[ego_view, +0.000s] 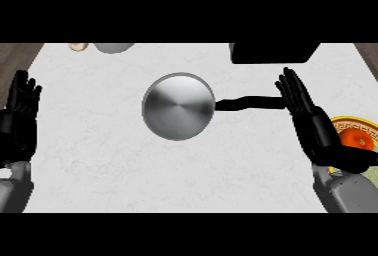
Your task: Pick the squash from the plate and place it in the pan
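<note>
A round metal pan [178,106] lies in the middle of the white counter, its black handle [247,103] pointing right. At the right edge a plate [354,122] with a yellow patterned rim holds an orange squash [359,139], partly hidden by my right forearm. My right hand [304,107] stands open with straight fingers between the pan's handle and the plate, fingertips pointing away, just touching or overlapping the handle's end. My left hand [21,107] rests open at the left edge, fingers up.
A black block [273,52] sits at the far edge right of centre. A grey bowl-like object [113,47] and a small beige item [77,46] lie at the far left. Wooden floor shows past both far corners.
</note>
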